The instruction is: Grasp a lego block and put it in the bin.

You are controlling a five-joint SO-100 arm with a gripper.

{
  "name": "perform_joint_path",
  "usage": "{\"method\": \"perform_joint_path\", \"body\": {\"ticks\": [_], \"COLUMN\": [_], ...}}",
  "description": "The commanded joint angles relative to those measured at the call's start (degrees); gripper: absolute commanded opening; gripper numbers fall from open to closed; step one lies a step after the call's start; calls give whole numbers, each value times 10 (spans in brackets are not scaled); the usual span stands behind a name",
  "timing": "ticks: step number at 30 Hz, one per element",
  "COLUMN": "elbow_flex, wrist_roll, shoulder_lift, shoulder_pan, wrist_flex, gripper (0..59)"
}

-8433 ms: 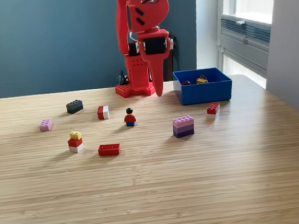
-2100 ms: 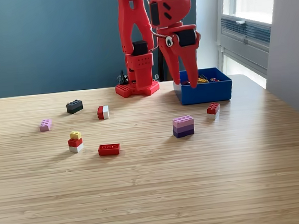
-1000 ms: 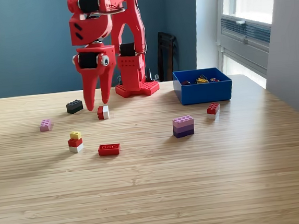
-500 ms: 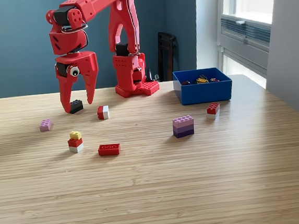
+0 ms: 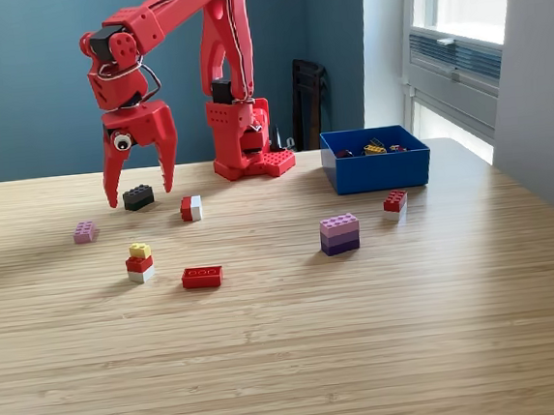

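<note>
Status: my gripper [image 5: 140,195] hangs at upper left of the frame, fingers [image 5: 112,183] spread wide and empty, straddling the black block [image 5: 138,196], which sits on the surface [image 5: 290,352] between the tips. Grasp not yet made. Bin [image 5: 377,172] stands at centre right, already holding a few small pieces; I judge several blocks remain to be collected. Loose stock: pink block [image 5: 85,231], red-and-white block [image 5: 191,208], yellow-topped stack [image 5: 140,262], flat red block [image 5: 203,277], purple stack [image 5: 339,233], small red block [image 5: 395,201] just beside the bin. Room: neighbours stand apart from the black block; the route rightward to the bin passes my own base [image 5: 248,157].
</note>
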Motion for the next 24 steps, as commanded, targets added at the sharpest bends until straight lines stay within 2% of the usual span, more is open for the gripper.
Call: {"method": "perform_joint_path", "body": {"ticks": [1,7,24], "elbow_flex": [12,40,40], "wrist_roll": [0,-12,-55], "shoulder_lift": [27,27,27], "shoulder_pan": [25,55,127], "wrist_flex": [4,4,-7], "gripper": [309,302,306]}}
